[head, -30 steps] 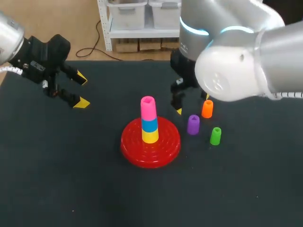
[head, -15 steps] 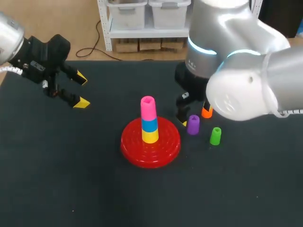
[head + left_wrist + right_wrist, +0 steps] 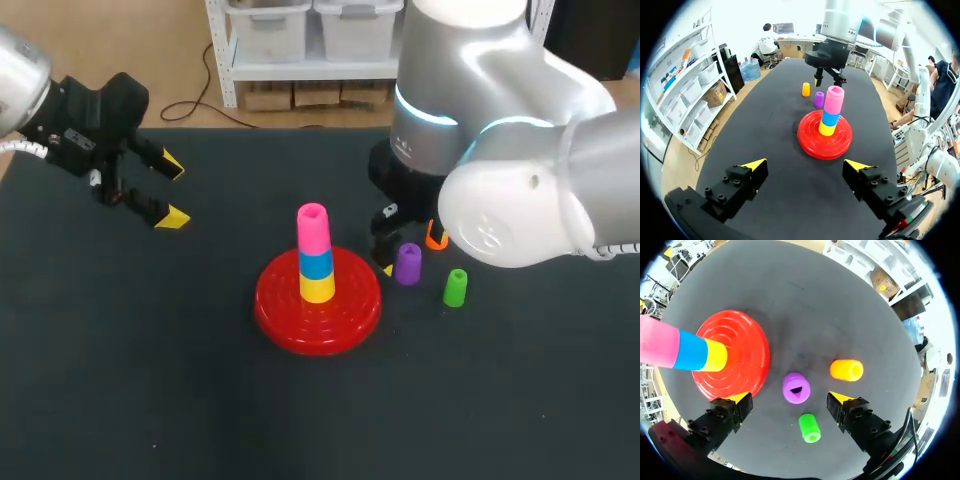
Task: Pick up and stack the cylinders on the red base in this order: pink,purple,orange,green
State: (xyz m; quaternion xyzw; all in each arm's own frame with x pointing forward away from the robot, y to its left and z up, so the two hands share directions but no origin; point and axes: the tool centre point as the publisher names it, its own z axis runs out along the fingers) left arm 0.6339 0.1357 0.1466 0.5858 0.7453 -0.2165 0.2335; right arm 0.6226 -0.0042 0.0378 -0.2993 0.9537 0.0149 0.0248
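1. Purple plastic cylinder (image 3: 796, 388) is sitting just beside red ridged base (image 3: 732, 360).
2. Right gripper (image 3: 789, 398), spread, is dropping toward it over last 1 s; pick is starting.
3. Left gripper (image 3: 805, 164) is idling, spread.

Scanning for print: nothing legible in any view. The red base (image 3: 318, 305), purple cylinder (image 3: 408, 263), orange cylinder (image 3: 847, 370) and green cylinder (image 3: 455, 287) show no readable letters, numbers or labels, and neither does the counter (image 3: 150, 380).
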